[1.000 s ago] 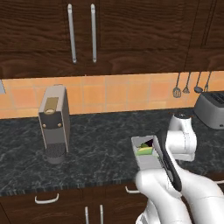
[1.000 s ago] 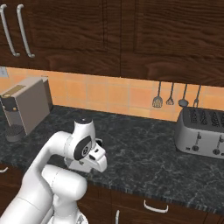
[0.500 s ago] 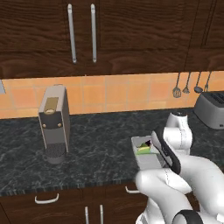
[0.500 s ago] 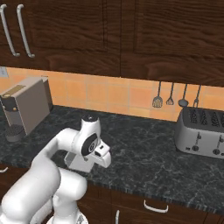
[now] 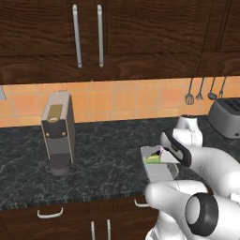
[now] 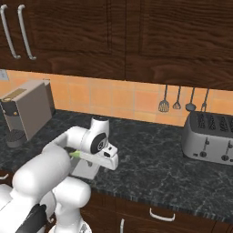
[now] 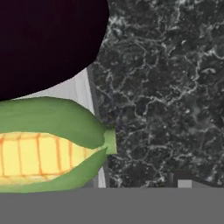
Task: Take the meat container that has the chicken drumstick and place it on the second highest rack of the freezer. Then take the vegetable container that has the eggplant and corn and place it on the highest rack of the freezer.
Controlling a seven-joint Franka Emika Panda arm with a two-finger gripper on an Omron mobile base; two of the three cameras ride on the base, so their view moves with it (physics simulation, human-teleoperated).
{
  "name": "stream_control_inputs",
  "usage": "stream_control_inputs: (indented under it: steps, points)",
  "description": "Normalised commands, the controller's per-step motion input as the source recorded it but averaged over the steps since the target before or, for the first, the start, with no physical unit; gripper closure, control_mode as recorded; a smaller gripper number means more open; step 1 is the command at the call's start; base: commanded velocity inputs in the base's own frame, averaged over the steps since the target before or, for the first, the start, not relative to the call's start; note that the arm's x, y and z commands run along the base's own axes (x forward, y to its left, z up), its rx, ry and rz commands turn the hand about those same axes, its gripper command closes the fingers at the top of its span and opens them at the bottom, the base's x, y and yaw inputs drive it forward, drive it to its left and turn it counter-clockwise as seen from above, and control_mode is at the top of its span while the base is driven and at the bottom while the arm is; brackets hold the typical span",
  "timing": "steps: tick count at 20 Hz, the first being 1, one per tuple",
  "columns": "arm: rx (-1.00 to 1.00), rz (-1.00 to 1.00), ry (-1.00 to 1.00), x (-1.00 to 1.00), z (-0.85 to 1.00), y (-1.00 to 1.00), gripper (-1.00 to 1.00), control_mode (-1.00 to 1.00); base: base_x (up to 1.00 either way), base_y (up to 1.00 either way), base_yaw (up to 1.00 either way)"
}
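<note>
Hand view sits just above the vegetable container (image 7: 83, 89), jaws spread wide and empty: corn (image 7: 48, 146) and eggplant (image 7: 43, 43) lie to its left, the container's rim running top to bottom.

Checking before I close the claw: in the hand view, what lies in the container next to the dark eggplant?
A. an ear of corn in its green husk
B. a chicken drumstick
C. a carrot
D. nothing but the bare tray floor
A: the hand view shows yellow kernels wrapped in green husk, the corn, lying beside the dark eggplant inside the grey container on the black counter.
</note>
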Motion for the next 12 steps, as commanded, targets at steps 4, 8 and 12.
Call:
stream_control_inputs:
  steps: [4,8,12]
  points:
    - [0.0,0.16,0.05,-0.52,-0.6,0.27,-1.0,-1.0,0.0,0.0,0.0]
    - [0.0,0.12,0.05,-0.3,-0.83,0.35,-1.0,-1.0,0.0,0.0,0.0]
    - [0.0,0.06,-0.04,0.0,-0.62,0.59,-1.0,-1.0,0.0,0.0,0.0]
